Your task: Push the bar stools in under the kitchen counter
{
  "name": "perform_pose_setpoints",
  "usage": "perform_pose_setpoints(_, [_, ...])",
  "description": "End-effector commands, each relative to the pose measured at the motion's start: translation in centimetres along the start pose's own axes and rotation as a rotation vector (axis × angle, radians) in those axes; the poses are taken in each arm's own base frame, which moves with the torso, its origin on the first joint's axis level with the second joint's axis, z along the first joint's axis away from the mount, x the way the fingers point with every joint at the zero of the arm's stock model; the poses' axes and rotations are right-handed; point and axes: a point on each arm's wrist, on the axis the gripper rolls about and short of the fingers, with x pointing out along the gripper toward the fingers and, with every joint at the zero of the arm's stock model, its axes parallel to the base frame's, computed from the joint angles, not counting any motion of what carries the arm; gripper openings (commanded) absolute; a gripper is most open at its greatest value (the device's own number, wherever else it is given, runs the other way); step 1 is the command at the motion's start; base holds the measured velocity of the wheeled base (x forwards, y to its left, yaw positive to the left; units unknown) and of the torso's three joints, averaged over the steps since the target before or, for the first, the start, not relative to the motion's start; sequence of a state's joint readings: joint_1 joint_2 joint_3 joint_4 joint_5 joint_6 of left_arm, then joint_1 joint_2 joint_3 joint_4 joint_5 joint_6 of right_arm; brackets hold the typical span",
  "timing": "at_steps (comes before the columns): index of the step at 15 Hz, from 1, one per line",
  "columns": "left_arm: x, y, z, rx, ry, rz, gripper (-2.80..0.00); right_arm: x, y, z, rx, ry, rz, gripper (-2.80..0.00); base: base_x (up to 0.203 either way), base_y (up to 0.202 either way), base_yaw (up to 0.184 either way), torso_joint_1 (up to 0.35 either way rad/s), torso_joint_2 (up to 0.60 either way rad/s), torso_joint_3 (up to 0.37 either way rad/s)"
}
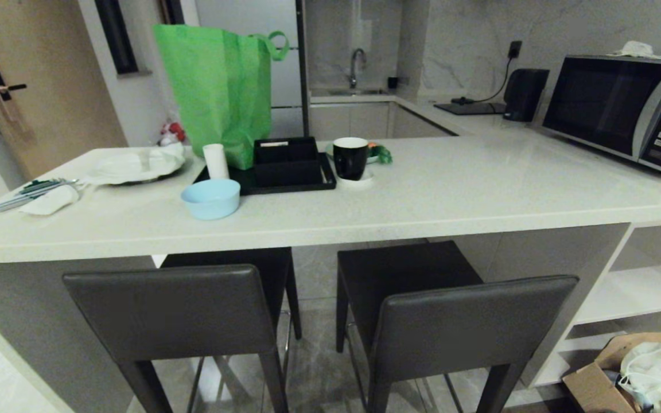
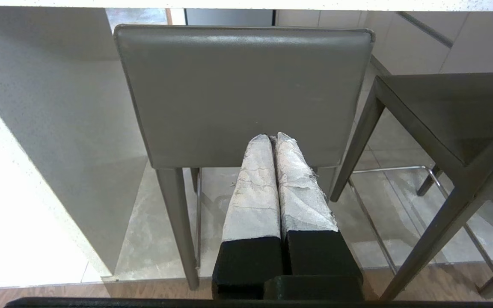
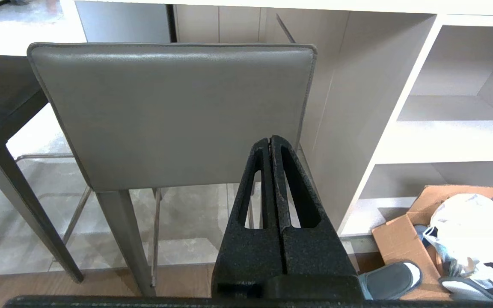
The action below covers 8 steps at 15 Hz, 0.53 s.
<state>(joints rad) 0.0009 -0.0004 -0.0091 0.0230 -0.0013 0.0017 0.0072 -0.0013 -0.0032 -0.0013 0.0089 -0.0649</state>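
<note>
Under the near edge of the kitchen counter [image 1: 330, 223], two dark grey bar stools stand side by side with their backrests toward the robot. At about 7 o'clock in the head view, the left stool [image 1: 172, 312] has most of its seat beneath the worktop, only the backrest and a strip of seat showing out in front. At about 5 o'clock, the right stool [image 1: 474, 321] stands farther out, with much of its square seat exposed in front of the counter edge, and it is turned slightly toward the left one.

On the counter, from 9 o'clock across to 3 o'clock, lie cutlery with a napkin [image 1: 38, 195], a white plate [image 1: 132, 166], a light blue bowl [image 1: 210, 198], a black tray [image 1: 287, 172] with a black box on it, a green bag [image 1: 221, 92] behind the tray, a black mug [image 1: 350, 158], and a microwave [image 1: 623, 109] at the far right. White open shelves [image 1: 634, 292] sit at 4 o'clock below the worktop, with a cardboard box [image 1: 600, 378] on the floor beside them.

Neither arm appears in the head view. The left tool [image 2: 274, 139], its fingers wrapped in pale tape, is closed with nothing between them, its tips pointing at the lower part of the left stool's backrest; whether they touch it cannot be told. The right tool [image 3: 271, 141], black, is likewise closed and empty, aimed at the lower edge of the right stool's backrest toward its right side.
</note>
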Motion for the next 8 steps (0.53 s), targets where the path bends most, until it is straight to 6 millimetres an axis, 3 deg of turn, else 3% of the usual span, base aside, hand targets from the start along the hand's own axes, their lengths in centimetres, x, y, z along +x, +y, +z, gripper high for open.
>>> perform_pose_setpoints(1, [0.0,0.0,0.0,0.0,0.0,0.0,-2.8,0.01,0.0,0.0,-0.001,0.001,0.001,-2.8,0.0,0.0,0.0,0.0,0.0,0.0])
perform_pose_setpoints(8, [0.0,0.0,0.0,0.0,0.0,0.0,-2.8,0.01,-0.01,0.02,0.036,-0.001,-0.004,-2.8,0.0,0.0,0.0,0.0,0.0,0.0])
